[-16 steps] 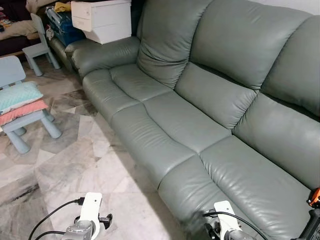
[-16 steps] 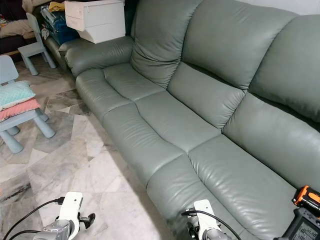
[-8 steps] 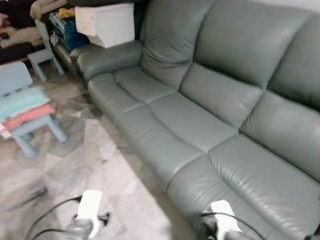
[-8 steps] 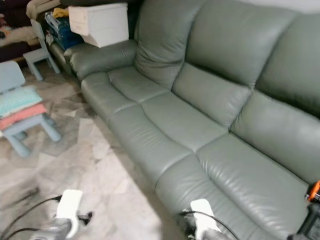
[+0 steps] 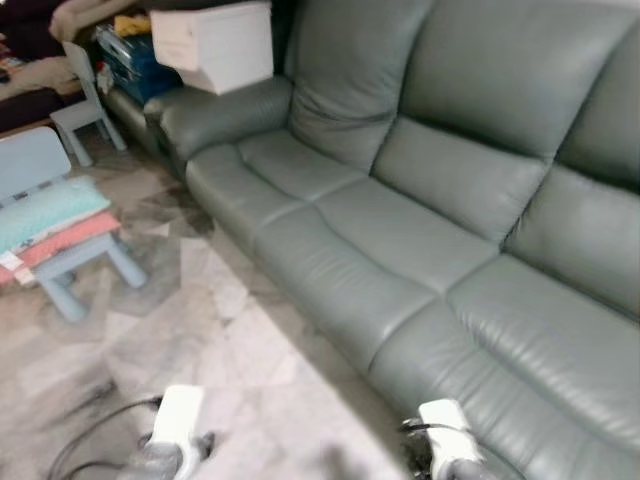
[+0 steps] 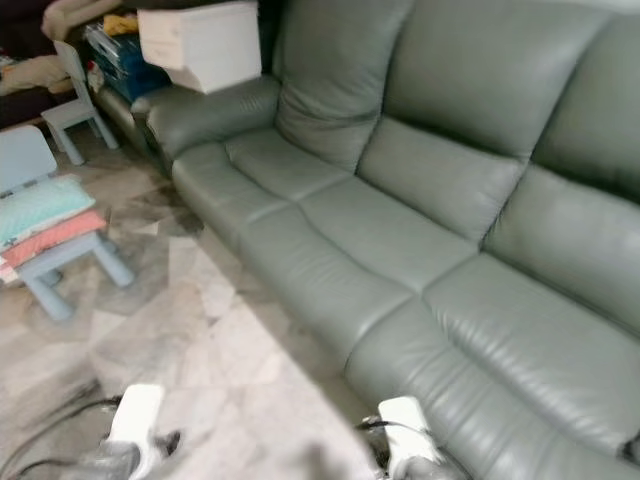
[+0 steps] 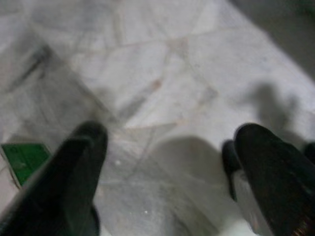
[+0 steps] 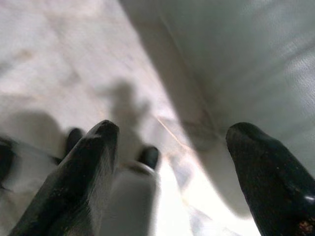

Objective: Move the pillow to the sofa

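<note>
A teal pillow (image 5: pixel 45 212) lies on top of a pink one (image 5: pixel 60 240), both stacked on a small light-blue child's chair (image 5: pixel 75 290) at the left. The long grey-green leather sofa (image 5: pixel 400 230) runs from the back left to the front right, its seats bare. Both arms hang low at the bottom of the picture. My left gripper (image 7: pixel 172 135) is open over the marble floor. My right gripper (image 8: pixel 174 132) is open over the floor beside the sofa's front edge. Neither holds anything.
A white box (image 5: pixel 215 45) sits on the sofa's far armrest, with blue items (image 5: pixel 130 60) behind it. A second small chair (image 5: pixel 85 110) stands at the back left. Marble floor (image 5: pixel 220 350) stretches between me and the chair. A small green piece (image 7: pixel 22 160) lies on the floor.
The camera has moved and the picture is blurred: sofa and chair now sit a little further right in view. The pillows stay on the chair, and both grippers hang as before.
</note>
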`<state>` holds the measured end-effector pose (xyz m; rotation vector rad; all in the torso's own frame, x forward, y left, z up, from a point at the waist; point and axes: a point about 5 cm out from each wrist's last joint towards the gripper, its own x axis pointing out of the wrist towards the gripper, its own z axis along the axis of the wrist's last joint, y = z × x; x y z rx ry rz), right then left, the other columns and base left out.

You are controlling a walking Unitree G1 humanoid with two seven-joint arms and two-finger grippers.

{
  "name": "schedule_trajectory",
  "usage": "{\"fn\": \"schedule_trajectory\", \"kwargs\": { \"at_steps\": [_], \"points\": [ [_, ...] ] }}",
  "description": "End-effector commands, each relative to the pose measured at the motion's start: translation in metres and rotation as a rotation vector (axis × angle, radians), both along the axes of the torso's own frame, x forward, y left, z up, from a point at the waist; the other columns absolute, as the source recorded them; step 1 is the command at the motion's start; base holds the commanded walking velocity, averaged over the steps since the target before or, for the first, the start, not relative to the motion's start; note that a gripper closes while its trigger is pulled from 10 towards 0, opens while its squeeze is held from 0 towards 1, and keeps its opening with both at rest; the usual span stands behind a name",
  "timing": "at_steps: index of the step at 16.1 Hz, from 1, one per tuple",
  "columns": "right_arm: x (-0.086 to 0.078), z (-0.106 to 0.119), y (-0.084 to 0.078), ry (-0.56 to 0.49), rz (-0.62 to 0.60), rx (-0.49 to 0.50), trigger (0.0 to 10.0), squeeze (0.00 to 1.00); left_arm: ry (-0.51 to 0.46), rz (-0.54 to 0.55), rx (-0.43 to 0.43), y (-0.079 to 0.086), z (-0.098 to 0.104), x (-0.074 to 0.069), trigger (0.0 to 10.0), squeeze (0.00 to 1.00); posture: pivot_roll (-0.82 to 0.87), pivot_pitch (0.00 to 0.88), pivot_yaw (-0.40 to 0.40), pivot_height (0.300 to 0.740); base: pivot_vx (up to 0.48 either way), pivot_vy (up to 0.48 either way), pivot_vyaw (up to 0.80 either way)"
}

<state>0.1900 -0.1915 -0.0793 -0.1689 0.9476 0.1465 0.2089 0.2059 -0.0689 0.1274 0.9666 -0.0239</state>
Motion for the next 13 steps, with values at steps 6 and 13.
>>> {"fn": "schedule_trajectory", "kwargs": {
  "at_steps": [6,13],
  "points": [
    [0.0027,0.0004,0.0073,-0.005,0.007,0.020,10.0,0.00,0.017,0.000,0.037,0.0112,-0.0003,-0.0043,10.0,0.00,-0.06,0.000,0.073,0.740,0.000,0.476,0.00],
    [0.0027,0.0002,0.0115,-0.012,0.043,0.016,10.0,0.00,0.002,0.009,0.041,0.0127,0.0007,-0.0032,10.0,0.00,-0.05,0.000,0.076,0.740,0.000,0.000,0.33]
  ]
}}
